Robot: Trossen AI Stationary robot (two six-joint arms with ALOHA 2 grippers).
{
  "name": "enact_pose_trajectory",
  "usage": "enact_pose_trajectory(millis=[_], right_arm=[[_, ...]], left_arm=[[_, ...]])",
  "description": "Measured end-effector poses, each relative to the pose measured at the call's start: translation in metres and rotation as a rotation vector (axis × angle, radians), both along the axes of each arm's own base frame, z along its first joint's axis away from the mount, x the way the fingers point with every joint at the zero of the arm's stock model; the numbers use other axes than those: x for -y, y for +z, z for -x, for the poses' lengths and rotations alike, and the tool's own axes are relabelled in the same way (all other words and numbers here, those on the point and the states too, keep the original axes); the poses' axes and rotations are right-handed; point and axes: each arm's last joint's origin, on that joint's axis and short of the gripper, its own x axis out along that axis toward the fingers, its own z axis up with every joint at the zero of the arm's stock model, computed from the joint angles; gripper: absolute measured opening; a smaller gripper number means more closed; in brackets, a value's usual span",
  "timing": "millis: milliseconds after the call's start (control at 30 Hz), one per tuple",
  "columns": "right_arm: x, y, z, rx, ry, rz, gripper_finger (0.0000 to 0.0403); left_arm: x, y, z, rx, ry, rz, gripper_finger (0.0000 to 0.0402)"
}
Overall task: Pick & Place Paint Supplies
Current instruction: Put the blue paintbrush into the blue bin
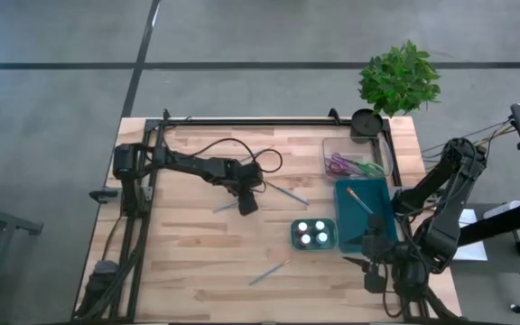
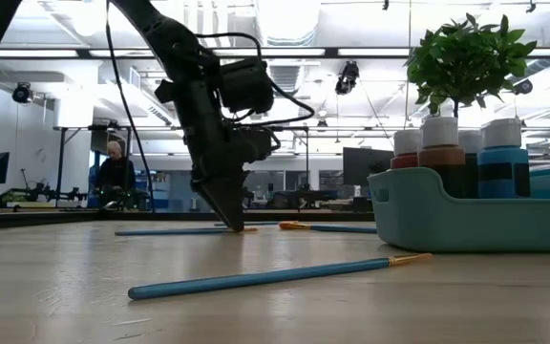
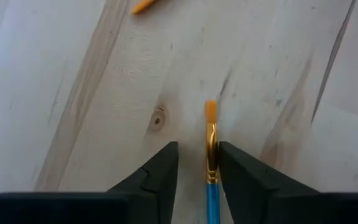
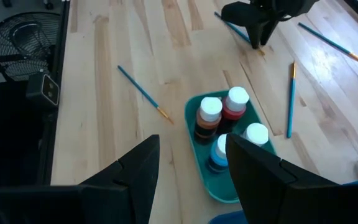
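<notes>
Left gripper (image 1: 247,205): down at mid-table, jaws narrow, straddling blue-handled paintbrush (image 3: 211,163) lying flat on the table (image 1: 188,253); brush judged light, stiff, thin, prone to roll; best pinched just behind ferrule. Right gripper (image 4: 188,165): jaws wide, waiting near the small teal tray of paint bottles (image 4: 219,127).

Small tray (image 1: 296,242) with paint bottles (image 1: 312,233) sits right of center; brushes (image 1: 267,272) lie scattered left; bin (image 1: 373,236) further right.
</notes>
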Motion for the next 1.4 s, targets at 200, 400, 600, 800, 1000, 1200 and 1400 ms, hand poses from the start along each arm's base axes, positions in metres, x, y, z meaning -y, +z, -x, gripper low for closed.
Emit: enact_pose_trajectory(millis=[200,400,600,800,1000,1200,1400], right_arm=[[0.000,0.000,0.000,-0.001,0.001,0.000,0.0182],[0.000,0.000,0.000,0.000,0.007,0.002,0.0182],[-0.001,0.000,-0.001,0.005,0.013,-0.002,0.0182],[-0.002,0.000,-0.001,0.006,0.014,-0.005,0.0182],[-0.002,0.000,-0.001,0.006,0.014,-0.005,0.0182],[-0.002,0.000,-0.001,0.006,0.014,-0.005,0.0182],[-0.002,0.000,-0.001,0.006,0.014,-0.006,0.0182]], left_arm=[[0.005,0.001,-0.001,0.005,-0.013,-0.002,0.0116],[0.024,-0.004,-0.004,-0.015,-0.016,-0.094,0.0115],[0.041,-0.013,-0.006,-0.040,-0.005,-0.149,0.0113],[0.049,-0.015,-0.006,-0.037,0.017,-0.175,0.0063],[0.053,-0.015,-0.006,-0.037,0.015,-0.177,0.0012],[0.054,-0.011,-0.006,-0.026,0.011,-0.181,0.0004],[0.057,0.009,-0.001,0.025,-0.030,-0.101,0.0001]])
